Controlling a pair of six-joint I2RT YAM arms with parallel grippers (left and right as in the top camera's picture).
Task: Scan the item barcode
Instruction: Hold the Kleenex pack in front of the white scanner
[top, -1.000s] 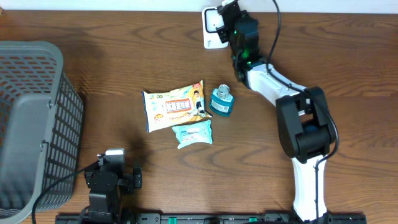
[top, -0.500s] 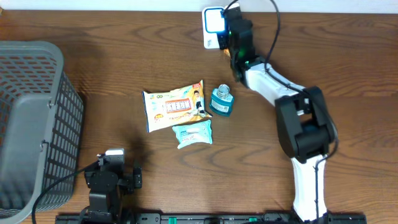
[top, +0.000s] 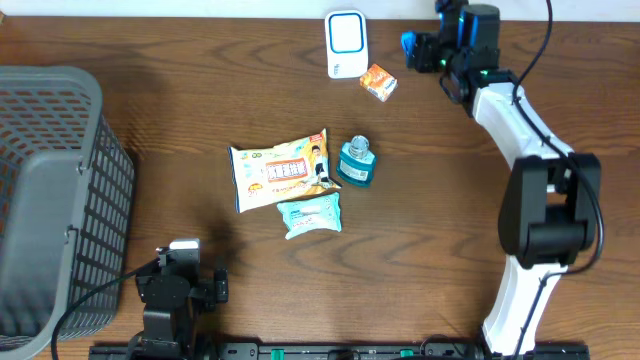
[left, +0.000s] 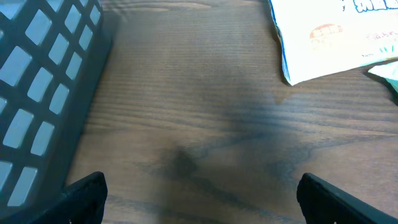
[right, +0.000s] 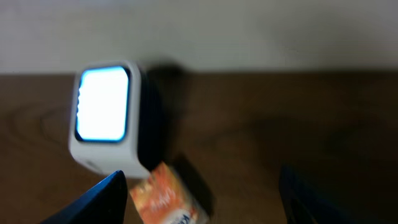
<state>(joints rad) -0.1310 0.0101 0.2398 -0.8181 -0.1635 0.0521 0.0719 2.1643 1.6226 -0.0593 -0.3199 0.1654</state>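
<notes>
A small orange packet (top: 379, 81) is lying on the brown wooden table (top: 150, 130), near the far edge. It is sitting just beside the lower right corner of a white barcode scanner (top: 345, 44), tilted at an angle. The wrist view is too blurred to tell whether the two are touching, and no barcode is readable on it. The scanner's rounded window is glowing pale blue-white.

To the right of the packet, the right gripper (top: 420, 50) is hovering close to the back edge, pointing towards the scanner. Its dark fingers (right: 102, 196) are standing apart and holding nothing, and from its own camera the packet is showing low between them.

Nearer the middle of the table, three other goods are lying well apart from the scanner. One is a flat snack bag (top: 280, 170) printed with orange and a cartoon figure. Touching its right end, a round teal bottle (top: 356, 163) is standing. Just in front of the bag, a small teal wipes pack (top: 310, 214) is resting.

A grey plastic mesh basket (top: 50, 200) is filling the left side of the table.

At the near edge, the left gripper (left: 199, 193) is hanging low over bare wood, between the basket and the snack bag. Its fingers are spread wide and are gripping nothing.
</notes>
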